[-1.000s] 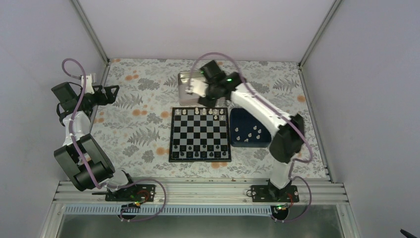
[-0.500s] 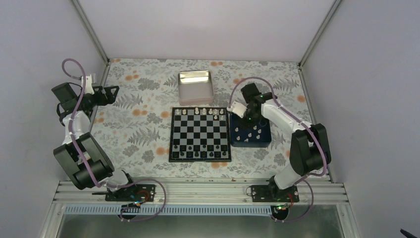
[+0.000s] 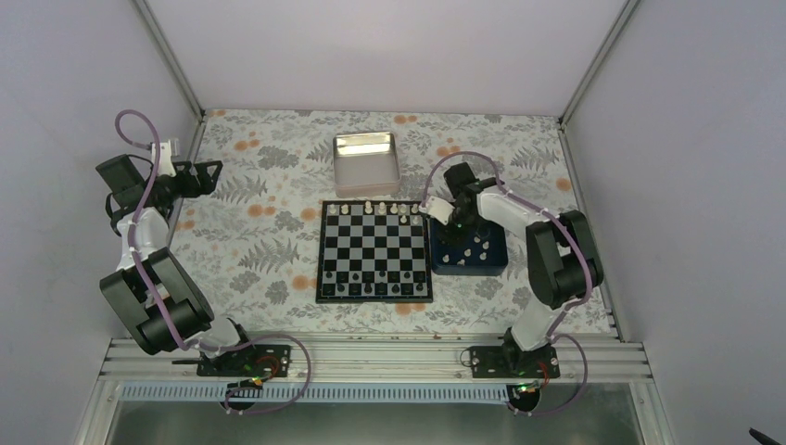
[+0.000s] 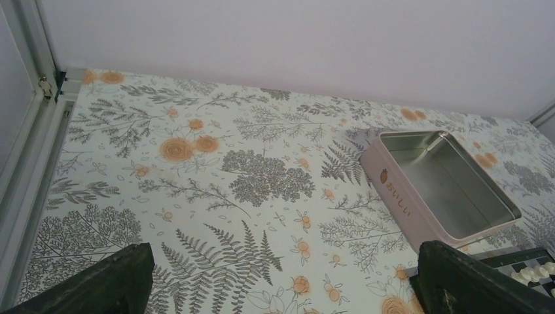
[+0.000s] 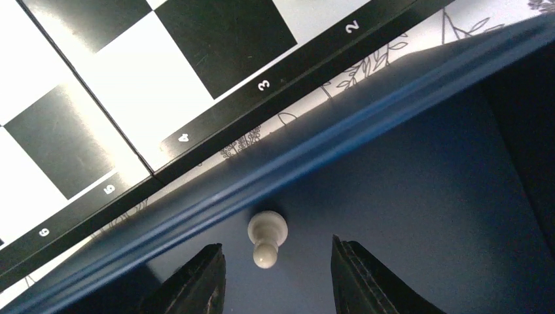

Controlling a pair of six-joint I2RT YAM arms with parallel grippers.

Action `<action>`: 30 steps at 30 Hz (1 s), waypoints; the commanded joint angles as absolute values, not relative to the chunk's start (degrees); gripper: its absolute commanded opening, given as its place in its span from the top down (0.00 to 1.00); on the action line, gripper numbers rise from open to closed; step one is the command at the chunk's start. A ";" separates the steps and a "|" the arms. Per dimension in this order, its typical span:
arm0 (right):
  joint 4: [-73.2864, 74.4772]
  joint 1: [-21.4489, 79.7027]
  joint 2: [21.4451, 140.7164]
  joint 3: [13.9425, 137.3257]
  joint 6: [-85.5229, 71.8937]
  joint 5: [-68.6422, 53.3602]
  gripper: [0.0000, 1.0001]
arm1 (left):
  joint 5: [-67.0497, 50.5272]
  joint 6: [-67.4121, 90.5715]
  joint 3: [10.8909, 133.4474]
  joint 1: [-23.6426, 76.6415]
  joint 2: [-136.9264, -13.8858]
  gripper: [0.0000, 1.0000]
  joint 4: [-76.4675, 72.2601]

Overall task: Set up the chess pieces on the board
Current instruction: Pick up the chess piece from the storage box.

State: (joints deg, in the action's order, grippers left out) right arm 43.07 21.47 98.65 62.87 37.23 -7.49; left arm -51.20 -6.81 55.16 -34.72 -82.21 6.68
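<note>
Blue tray (image 5: 425,196) fills most of the right wrist view, with one white pawn (image 5: 266,237) on its floor just inside the rim on the board side. Right gripper (image 5: 275,243) is down over that pawn, jaws parted, one finger on each side of it. A gap shows on both sides, so nothing is grasped. Checkered board (image 3: 374,250) lies flat mid-table on the floral mat (image 3: 259,232), with the tray just beside its right edge. Chess pieces (image 3: 380,209) – several white ones – stand along the board's far row, and more white ones (image 3: 468,250) are scattered in the tray. Dark pieces (image 3: 375,289) line the board's near row. Silver tin (image 3: 365,162) sits beyond the board's far edge, apart from it; the left wrist view shows its inside bare. Left gripper (image 3: 206,176) hangs at the far left of the table, well apart from the board – jaws spread wide, holding nothing, with only mat below them.
</note>
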 commanded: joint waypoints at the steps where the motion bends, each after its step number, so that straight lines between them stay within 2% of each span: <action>1: 41.82 21.78 100.34 64.03 37.49 -9.70 0.56 | -51.80 -7.29 55.42 -35.51 -81.46 0.00 6.73; 5: 41.56 21.80 101.05 64.03 37.45 -9.76 0.57 | -52.09 -7.24 55.28 -35.60 -81.52 0.00 6.61; 9: 41.31 21.78 101.69 64.06 37.18 -10.03 0.63 | -52.29 -7.12 55.20 -35.68 -81.58 0.00 6.50; 15: 41.49 21.71 101.96 64.22 36.87 -9.49 0.81 | -52.36 -7.10 55.10 -35.68 -81.74 0.00 6.41; 21: 42.91 21.71 100.84 65.41 36.70 -8.64 0.91 | -52.38 -6.95 55.13 -35.79 -81.71 0.00 6.28; 30: 51.43 23.72 96.78 74.99 36.19 -7.06 0.94 | -52.72 -6.81 55.28 -35.78 -81.71 0.00 6.28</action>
